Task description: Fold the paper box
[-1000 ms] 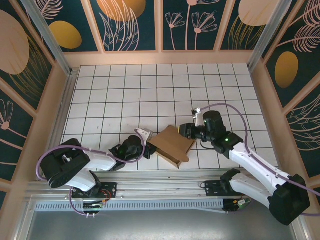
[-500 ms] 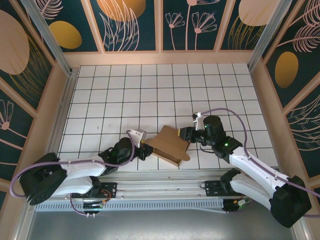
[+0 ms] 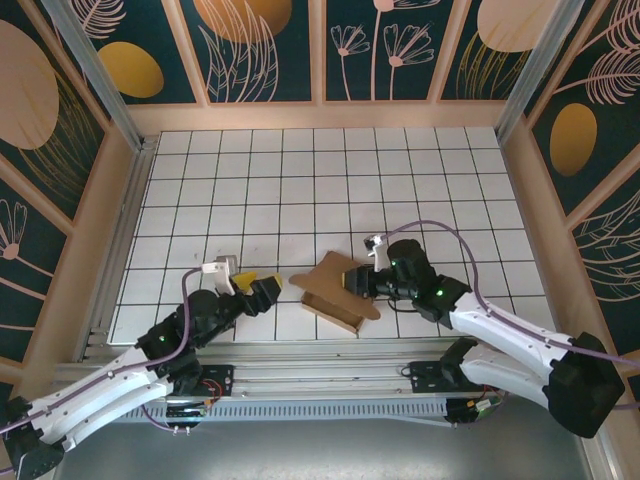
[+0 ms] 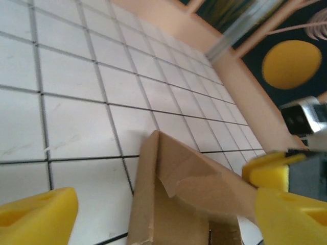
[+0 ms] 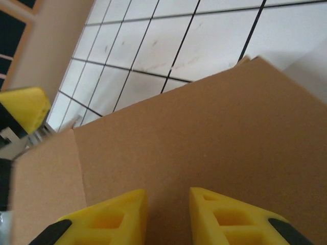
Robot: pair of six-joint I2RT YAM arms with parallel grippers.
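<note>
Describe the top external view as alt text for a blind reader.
A brown cardboard paper box lies partly folded on a white gridded table. The right end effector reaches onto its right side; the left end effector sits open just left, apart.

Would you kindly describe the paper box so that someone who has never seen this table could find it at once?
Look at the white gridded table, near its front edge. Between the left gripper and the right gripper lies the paper box, a partly folded sheet; it is the only brown cardboard thing on the tiles.
</note>
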